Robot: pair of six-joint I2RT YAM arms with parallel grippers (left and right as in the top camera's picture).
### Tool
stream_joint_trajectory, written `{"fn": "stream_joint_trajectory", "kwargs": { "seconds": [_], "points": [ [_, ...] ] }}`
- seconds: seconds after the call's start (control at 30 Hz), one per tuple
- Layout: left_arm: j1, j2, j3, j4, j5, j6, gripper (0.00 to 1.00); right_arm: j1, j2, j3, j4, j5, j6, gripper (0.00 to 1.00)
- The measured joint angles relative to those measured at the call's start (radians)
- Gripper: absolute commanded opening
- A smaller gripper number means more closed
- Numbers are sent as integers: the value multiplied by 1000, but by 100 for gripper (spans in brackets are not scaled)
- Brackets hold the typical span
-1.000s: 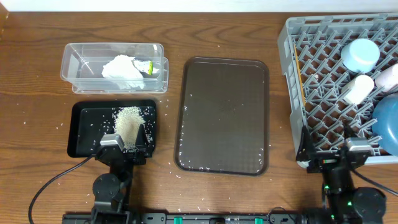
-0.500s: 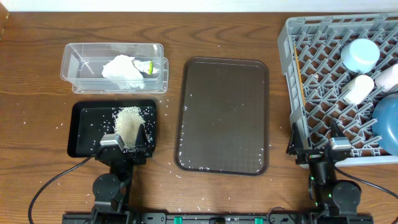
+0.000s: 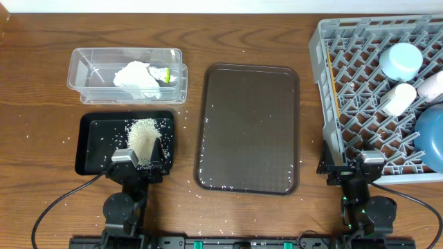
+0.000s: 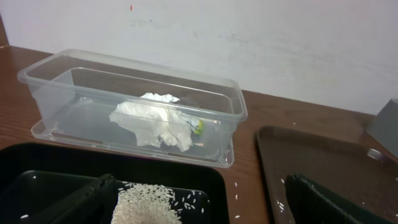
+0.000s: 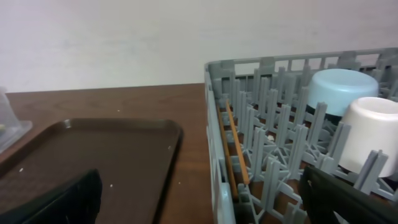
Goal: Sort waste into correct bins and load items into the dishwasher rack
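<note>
**Rack holds four dishes and the chopsticks; both bins hold waste**

The grey rack (image 3: 320, 41) stands at the right end of the table (image 3: 34, 104), partly cut off by the overhead frame. Four dishes sit along its right side: one small light-blue bowl (image 3: 400, 60) upside down at the far end, one white cup (image 3: 396, 99) upside down just nearer, one pink cup (image 3: 435, 84) at the frame's edge, and one large blue bowl (image 3: 432, 138) at the near right. The wooden chopsticks (image 3: 334, 90) lie along the rack's left wall, inside it; how many sticks there are I cannot tell.

Two bins stand at the left. The clear tub (image 3: 79, 69), the farther one, holds one crumpled napkin (image 3: 138, 78) with one yellow-green wrapper (image 3: 166, 74) touching its right side. The black tray (image 3: 93, 145), just nearer, holds one pile of rice (image 3: 143, 135). Stray grains dot the table around it.

One brown serving tray (image 3: 249, 117) lies between the bins and the rack, with loose grains along its edges.

The left gripper (image 3: 140, 153) hangs over the black tray's near edge, its jaws wide apart and holding nothing. The right gripper (image 3: 348, 162) sits at the rack's near left corner, its jaws also spread wide, with nothing between them.
</note>
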Motion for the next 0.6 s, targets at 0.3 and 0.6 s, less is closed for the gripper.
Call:
{"fn": "stream_joint_trajectory", "kwargs": {
  "seconds": [0.3, 0.6],
  "points": [
    [0, 0, 0, 0, 0, 0, 88, 53, 0, 0, 0, 8, 0, 99],
    [0, 0, 0, 0, 0, 0, 89, 53, 0, 0, 0, 11, 0, 99]
  ]
}}
